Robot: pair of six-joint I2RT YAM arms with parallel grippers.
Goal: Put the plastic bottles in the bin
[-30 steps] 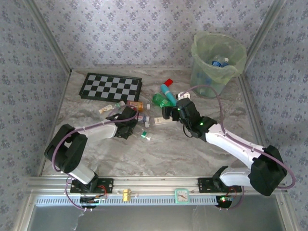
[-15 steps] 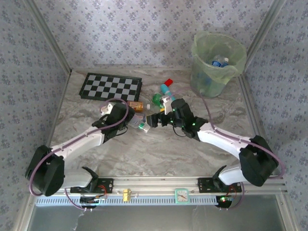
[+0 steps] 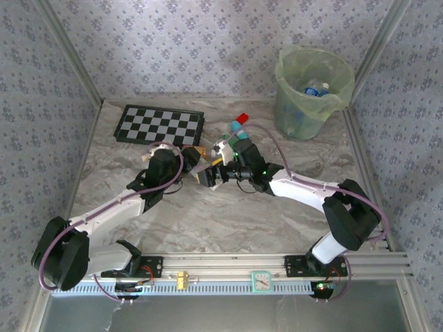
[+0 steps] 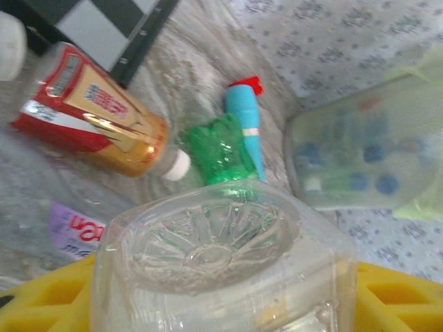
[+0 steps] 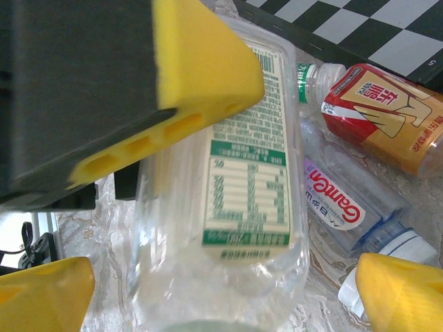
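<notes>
Out from the two bases, both arms lean inward over the marbled bench [image 3: 228, 214] and meet near its middle. The left gripper [image 4: 221, 308] is clamped on a clear bottle [image 4: 208, 256]. Its yellow pads [image 4: 41, 301] press in from either side, and the bottle's moulded base faces the left wrist camera. The right gripper [image 5: 221, 283] stands wide open around that same bottle. In the right wrist view its fingers [image 5: 398, 297] flank the body with the green-printed label, each apart from the plastic, while a yellow pad of the left gripper lies against the bottle's upper side.

Just beyond the held bottle, more bottles lie on their sides in a tight cluster. A purple-lettered bottle [image 5: 339, 200] is nearest, with an orange-labelled bottle [image 5: 381, 111] behind it. Past them are a crumpled green bottle [image 4: 221, 149] and, just beside it, a teal tube [image 4: 246, 121] with a red cap.

Farther back on the left lies a chessboard [image 3: 159, 124]. The bin [image 3: 291, 104] stands upright at the far right corner, well apart from both grippers, with blue-capped bottles [image 3: 317, 88] inside.
</notes>
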